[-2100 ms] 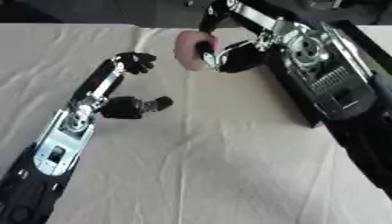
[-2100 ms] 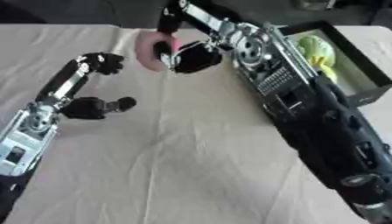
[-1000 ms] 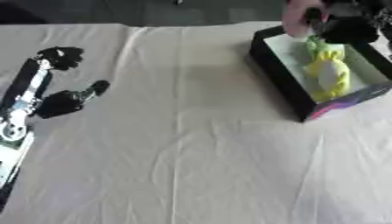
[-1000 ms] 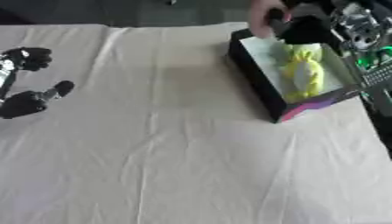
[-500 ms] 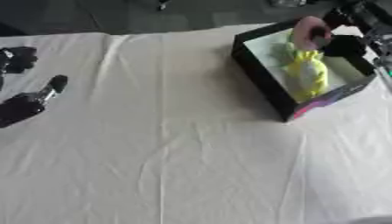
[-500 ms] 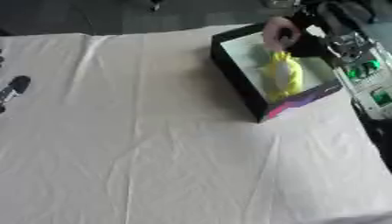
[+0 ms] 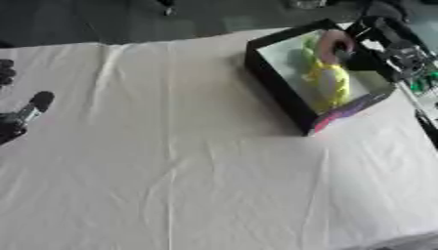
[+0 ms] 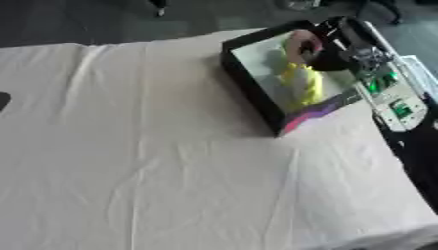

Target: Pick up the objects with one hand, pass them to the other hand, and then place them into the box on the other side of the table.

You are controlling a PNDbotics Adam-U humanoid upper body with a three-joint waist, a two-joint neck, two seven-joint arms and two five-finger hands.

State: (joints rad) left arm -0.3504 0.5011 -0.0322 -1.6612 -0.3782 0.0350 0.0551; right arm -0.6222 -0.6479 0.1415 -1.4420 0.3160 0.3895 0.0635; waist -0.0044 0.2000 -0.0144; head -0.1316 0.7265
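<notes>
cloth [image 7: 188,161]: pale, creased, bare in front of both hands.
left hand [image 7: 21,116]: idle at the left edge, well apart from the box; fingers not readable, cannot tell its state.
box [image 7: 282,93]: black-walled, under the right hand; a yellow object [image 7: 329,80] lies inside.
right hand [image 7: 363,51]: fingers curled round a pink ring [image 7: 329,44], over the box's far end.
change: a second ago the ring was above the rim; now it has sunk lower, still above the walls.
meaning: handover done, release looks next.
</notes>
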